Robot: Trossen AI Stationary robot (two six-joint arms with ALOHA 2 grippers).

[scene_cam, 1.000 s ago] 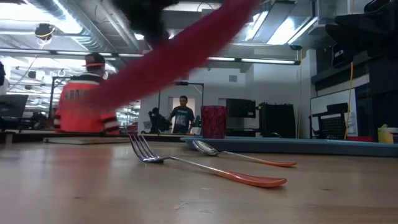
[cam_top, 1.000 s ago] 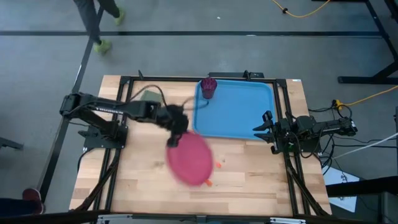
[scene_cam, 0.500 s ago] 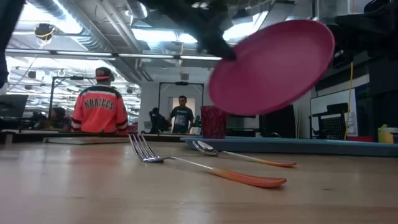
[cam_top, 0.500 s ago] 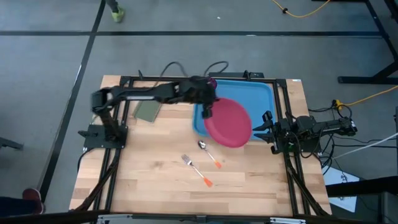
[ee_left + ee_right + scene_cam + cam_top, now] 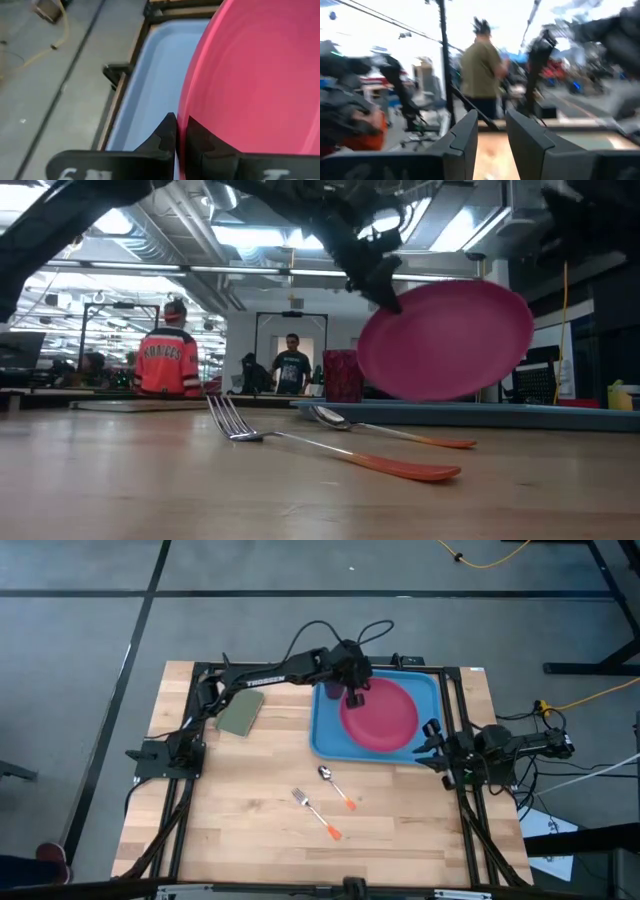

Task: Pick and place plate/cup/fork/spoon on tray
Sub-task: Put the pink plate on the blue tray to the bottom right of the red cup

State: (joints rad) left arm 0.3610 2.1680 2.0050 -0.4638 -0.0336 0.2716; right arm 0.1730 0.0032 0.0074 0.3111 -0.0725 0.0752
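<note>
The pink-red plate (image 5: 385, 720) hangs tilted above the light-blue tray (image 5: 325, 738), held by my left gripper (image 5: 356, 696), which is shut on its rim. It also shows in the low view (image 5: 450, 340) and in the left wrist view (image 5: 250, 75). The red-magenta cup (image 5: 343, 376) stands in the tray's far left corner, mostly hidden under the left arm in the high view. The spoon (image 5: 328, 775) and the fork (image 5: 304, 801) lie flat on the wood in front of the tray. My right gripper (image 5: 430, 746) is open at the tray's right edge. My left gripper pinches the plate's rim (image 5: 192, 107) between its two fingers (image 5: 165, 134), on the side of the plate toward the table's far left. The fingers slant down from the far left. The plate hangs tilted below them, lifted clear of the tray (image 5: 470, 412).
An olive-green pad (image 5: 240, 713) lies on the wood left of the tray. The left arm (image 5: 270, 673) reaches across the table's far side. Bare wood lies near the front edge (image 5: 250, 840). People stand in the room behind the table (image 5: 165, 360).
My left gripper has carried the plate from above the table's middle, over the fork and spoon, toward the far right, to above the tray. The plate stays held and tilted. Fork, spoon and cup have stayed put.
</note>
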